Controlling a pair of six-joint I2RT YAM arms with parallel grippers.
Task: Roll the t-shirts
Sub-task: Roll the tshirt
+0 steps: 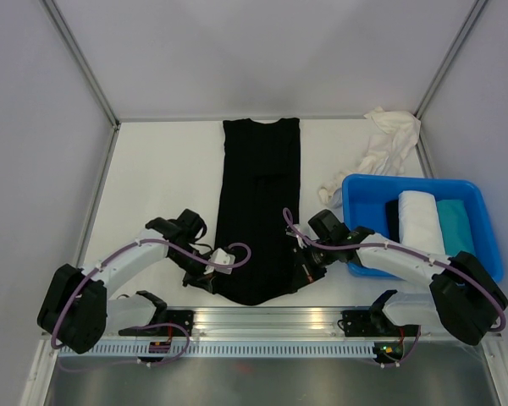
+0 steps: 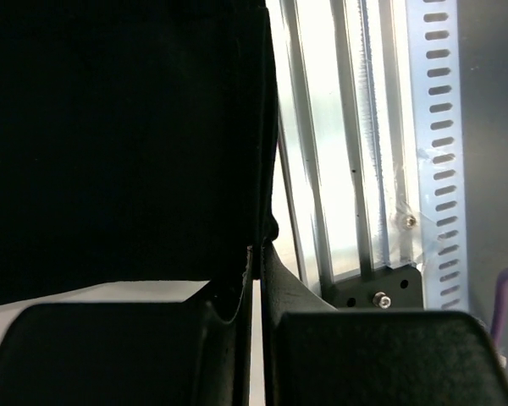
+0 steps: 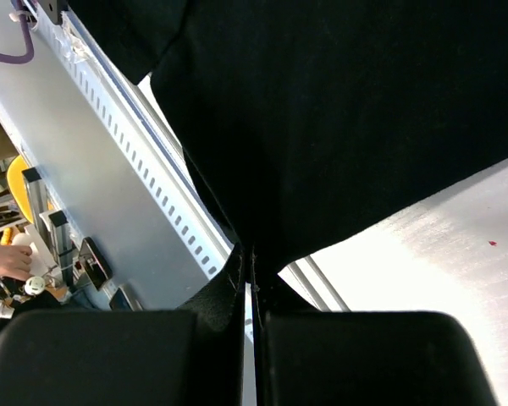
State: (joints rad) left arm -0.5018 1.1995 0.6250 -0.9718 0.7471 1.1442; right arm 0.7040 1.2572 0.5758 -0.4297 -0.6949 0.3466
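A black t-shirt lies folded into a long narrow strip down the middle of the table, collar at the far end. Its near end hangs lifted between both grippers. My left gripper is shut on the near left corner of the hem, black cloth pinched at its fingertips. On the near right corner my right gripper is shut too, and the cloth spreads up from its tips. A crumpled cream-white t-shirt lies at the far right.
A blue plastic tub stands at the right and holds a rolled white shirt, a teal one and a dark one. An aluminium rail runs along the near edge just below the grippers.
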